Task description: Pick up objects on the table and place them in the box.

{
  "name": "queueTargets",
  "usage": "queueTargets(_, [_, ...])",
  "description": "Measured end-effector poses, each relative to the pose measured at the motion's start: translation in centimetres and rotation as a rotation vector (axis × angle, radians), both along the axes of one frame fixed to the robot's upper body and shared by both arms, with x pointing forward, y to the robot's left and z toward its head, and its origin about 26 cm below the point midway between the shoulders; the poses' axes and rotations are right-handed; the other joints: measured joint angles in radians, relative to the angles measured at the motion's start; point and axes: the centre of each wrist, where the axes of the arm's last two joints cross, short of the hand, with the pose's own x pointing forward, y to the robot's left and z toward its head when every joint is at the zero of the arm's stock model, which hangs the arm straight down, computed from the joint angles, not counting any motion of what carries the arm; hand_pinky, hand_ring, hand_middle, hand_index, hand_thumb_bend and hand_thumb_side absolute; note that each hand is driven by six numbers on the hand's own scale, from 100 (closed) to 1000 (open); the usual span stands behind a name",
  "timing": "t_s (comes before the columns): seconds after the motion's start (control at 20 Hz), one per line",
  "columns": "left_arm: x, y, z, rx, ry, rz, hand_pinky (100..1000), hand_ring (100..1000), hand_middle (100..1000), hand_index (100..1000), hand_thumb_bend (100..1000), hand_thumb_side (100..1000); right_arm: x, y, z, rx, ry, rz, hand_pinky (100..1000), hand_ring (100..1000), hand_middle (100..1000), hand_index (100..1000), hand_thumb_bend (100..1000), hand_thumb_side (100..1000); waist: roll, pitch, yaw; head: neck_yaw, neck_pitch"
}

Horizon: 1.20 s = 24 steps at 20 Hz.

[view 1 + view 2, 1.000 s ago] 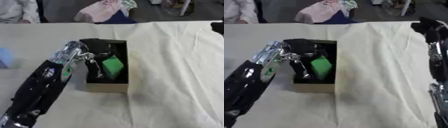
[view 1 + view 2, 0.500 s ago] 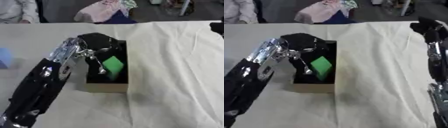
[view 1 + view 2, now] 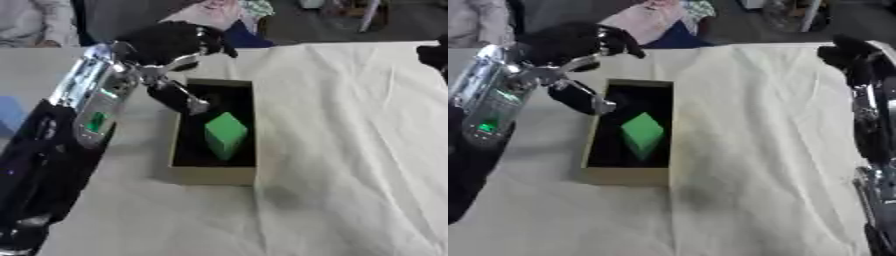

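A green block [image 3: 226, 134] lies tilted inside the open cardboard box [image 3: 213, 175] on a cloth-covered table [image 3: 350, 150], while the robot's left hand [image 3: 171, 42] hangs above the box's far left corner, fingers relaxed and apart, holding nothing. The right hand [image 3: 852, 56] shows at the table's right edge; whether its fingers are spread or curled cannot be told. A blue object [image 3: 10, 114] sits at the left edge, well apart from the box. The block looks light, stiff and flat-sided, likely best pinched across two opposite faces
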Motion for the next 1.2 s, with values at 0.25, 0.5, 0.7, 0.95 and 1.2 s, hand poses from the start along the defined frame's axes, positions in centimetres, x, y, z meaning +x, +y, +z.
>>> queueTargets(0.25, [-0.2, 6.0, 0.4, -0.041, 0.051, 0.126, 787, 848, 811, 902, 370, 363, -0.1, -0.2, 0.0, 0.003, -0.004, -0.016, 833, 798, 661, 838, 100, 877, 0.000, 0.000, 0.013, -0.023, 0.000])
queueTargets(0.5, [-0.4, 11.2, 0.4, -0.055, 0.069, 0.270, 806, 862, 826, 905, 436, 356, -0.2, -0.4, -0.1, 0.002, -0.010, -0.026, 834, 798, 661, 838, 100, 873, -0.001, 0.000, 0.021, -0.029, 0.000])
queueTargets(0.7, [-0.3, 14.4, 0.0, -0.004, 0.088, 0.359, 826, 875, 842, 910, 518, 321, -0.2, -0.4, -0.1, -0.001, -0.012, -0.030, 834, 798, 662, 838, 100, 878, -0.001, 0.001, 0.024, -0.021, 0.000])
queueTargets(0.95, [0.1, 18.2, -0.4, 0.072, 0.129, 0.454, 837, 883, 856, 917, 572, 312, -0.2, -0.4, -0.1, -0.007, -0.012, -0.033, 834, 798, 662, 838, 100, 879, -0.001, 0.003, 0.026, -0.011, 0.000])
queueTargets(1.2, [1.0, 21.6, -1.4, 0.112, 0.189, 0.545, 855, 902, 877, 928, 627, 250, -0.2, -0.5, 0.0, -0.014, -0.012, -0.035, 834, 798, 662, 838, 100, 879, -0.001, 0.003, 0.026, 0.008, 0.000])
